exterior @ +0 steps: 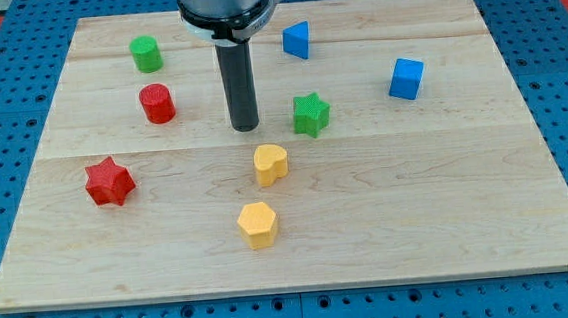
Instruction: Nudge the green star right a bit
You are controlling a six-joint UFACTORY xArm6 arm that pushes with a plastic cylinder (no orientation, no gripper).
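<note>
Your green star [311, 114] sits mid-desk, slightly toward the right edge, with my tip [246, 128] near its left side, not touching. No jaws on this tool; it's a bare rod. The star looks light and rigid, likely to spin: push its left face squarely.

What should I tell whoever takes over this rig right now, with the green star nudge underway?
My tip: the dark rod's lower end is on the wooden board, left of the green star-shaped block, with a gap, not touching.
Job's thing: the green star sits right of the board's centre, above the yellow heart-shaped block.
Done: tip looks lined up on the star's left side.
Left: push rightward to contact, nudge the star a bit, stop. The blue cube further right seems safely clear.
</note>
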